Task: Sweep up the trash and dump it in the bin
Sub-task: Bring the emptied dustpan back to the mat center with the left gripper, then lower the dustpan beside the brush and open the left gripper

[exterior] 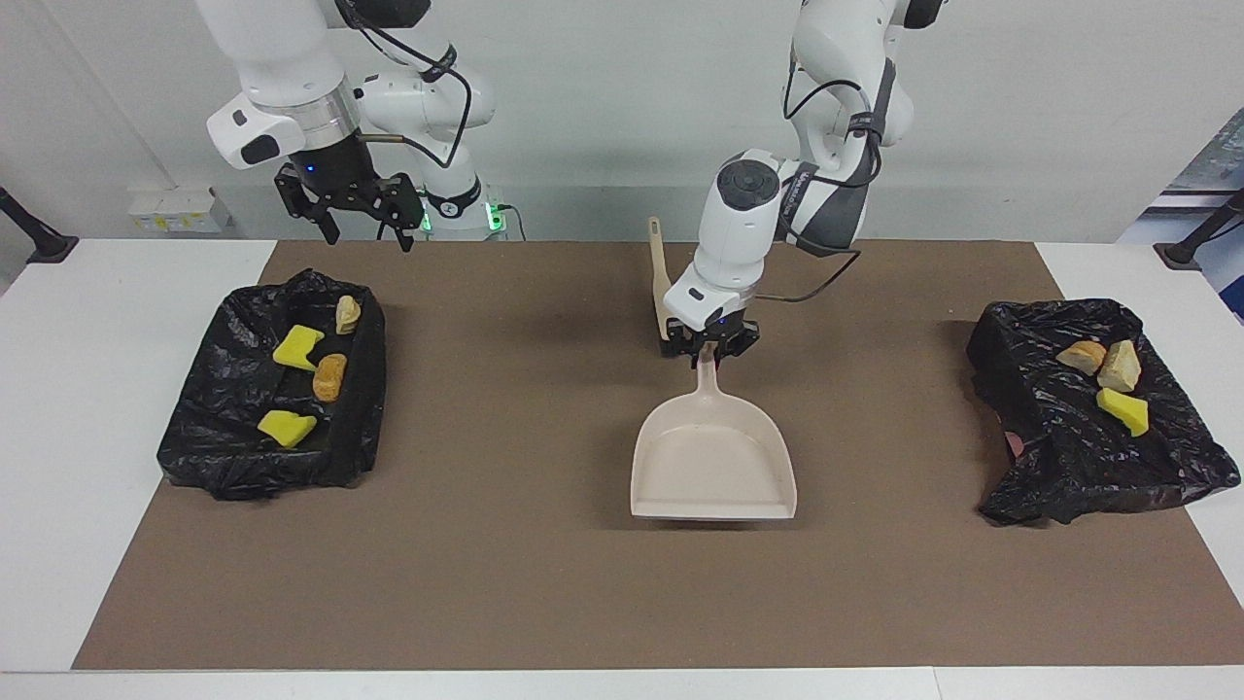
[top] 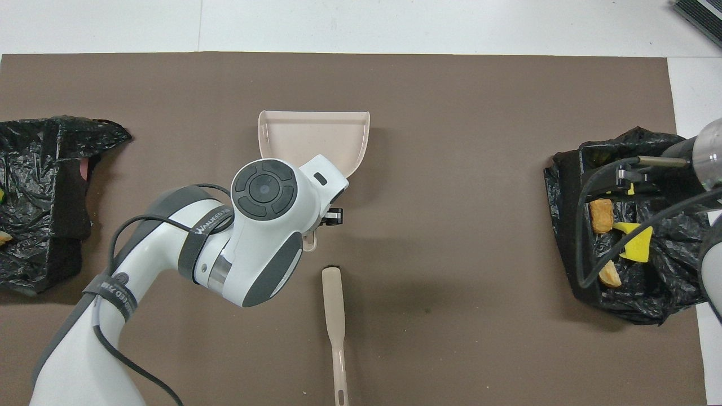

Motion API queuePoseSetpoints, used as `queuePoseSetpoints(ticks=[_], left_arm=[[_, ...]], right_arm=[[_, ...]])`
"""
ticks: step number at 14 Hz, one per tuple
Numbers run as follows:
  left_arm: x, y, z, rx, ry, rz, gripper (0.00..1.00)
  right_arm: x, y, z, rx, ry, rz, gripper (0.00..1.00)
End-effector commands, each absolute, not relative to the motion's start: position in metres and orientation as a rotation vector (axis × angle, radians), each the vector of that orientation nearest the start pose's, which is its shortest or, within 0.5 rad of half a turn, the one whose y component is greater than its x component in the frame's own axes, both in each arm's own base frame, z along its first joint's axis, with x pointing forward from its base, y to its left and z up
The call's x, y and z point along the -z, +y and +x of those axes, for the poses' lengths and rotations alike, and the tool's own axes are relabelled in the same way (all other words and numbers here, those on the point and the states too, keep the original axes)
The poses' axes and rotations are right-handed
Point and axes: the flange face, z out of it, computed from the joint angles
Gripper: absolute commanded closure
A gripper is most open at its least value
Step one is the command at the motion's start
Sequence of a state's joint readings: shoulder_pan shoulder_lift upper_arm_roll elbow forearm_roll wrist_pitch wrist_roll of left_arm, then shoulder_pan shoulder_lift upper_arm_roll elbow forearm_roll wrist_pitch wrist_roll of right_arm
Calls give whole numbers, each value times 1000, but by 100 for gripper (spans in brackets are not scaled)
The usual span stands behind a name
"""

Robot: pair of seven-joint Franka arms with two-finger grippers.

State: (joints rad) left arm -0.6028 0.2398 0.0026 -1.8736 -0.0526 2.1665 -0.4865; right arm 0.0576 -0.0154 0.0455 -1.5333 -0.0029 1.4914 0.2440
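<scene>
Two glossy white arms with rounded joints, dark grey caps and side panels. Black cables looped along the links, a black strap lettered in white. Black two-finger tools [exterior: 714, 342] [exterior: 358, 216], green lights at the bases.

Dustpan [exterior: 712, 459] and brush [top: 334, 304] obstruct mid-mat [exterior: 505, 544]; its ends hold bins [exterior: 277, 389]
</scene>
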Motion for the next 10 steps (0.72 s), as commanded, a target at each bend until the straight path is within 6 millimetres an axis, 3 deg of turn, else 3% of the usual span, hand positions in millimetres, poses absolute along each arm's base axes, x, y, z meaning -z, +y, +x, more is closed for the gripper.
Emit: queuePoseSetpoints(ticks=[1, 2, 10], left_arm=[[-381, -361, 515, 49, 66, -3247, 100], [-378, -368, 510, 40, 81, -3248, 100], [-361, -370, 504, 42, 42, -3267, 100]], right_arm=[[-642, 51, 538, -35, 203, -3140, 0], [-643, 51, 537, -35, 200, -3140, 0], [-642, 51, 537, -38, 198, -3140, 0]])
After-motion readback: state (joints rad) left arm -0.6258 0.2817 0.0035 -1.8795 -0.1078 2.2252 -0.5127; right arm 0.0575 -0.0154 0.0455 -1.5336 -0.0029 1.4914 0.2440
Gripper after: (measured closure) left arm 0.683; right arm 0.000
